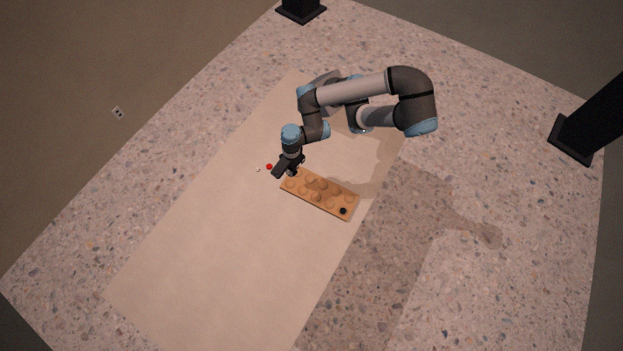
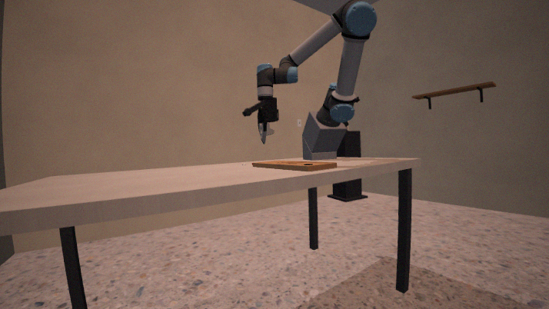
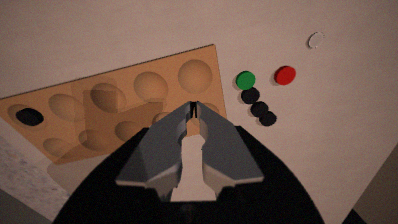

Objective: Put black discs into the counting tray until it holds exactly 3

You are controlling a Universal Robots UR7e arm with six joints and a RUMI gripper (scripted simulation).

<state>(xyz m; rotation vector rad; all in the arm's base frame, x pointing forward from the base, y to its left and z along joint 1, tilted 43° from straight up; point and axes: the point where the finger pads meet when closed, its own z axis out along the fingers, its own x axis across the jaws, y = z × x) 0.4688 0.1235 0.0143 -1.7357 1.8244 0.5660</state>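
The orange counting tray (image 1: 311, 200) (image 2: 277, 164) (image 3: 170, 66) lies on the table with several round pockets. One black disc (image 1: 343, 210) (image 3: 29, 116) lies in a pocket at the tray's far end. Three more black discs (image 3: 250, 95) (image 3: 259, 108) (image 3: 268, 118) lie in a row on the table just beyond the tray's other end. My gripper (image 1: 291, 171) (image 2: 263, 141) (image 3: 194, 103) is shut and empty. It hangs well above the table, over the tray end nearest those discs.
A green disc (image 3: 245, 80), a red disc (image 1: 269, 166) (image 3: 285, 75) and a small white disc (image 1: 257, 169) (image 3: 315, 39) lie on the table beside the black row. The arm's base stands at the table's far edge behind the tray.
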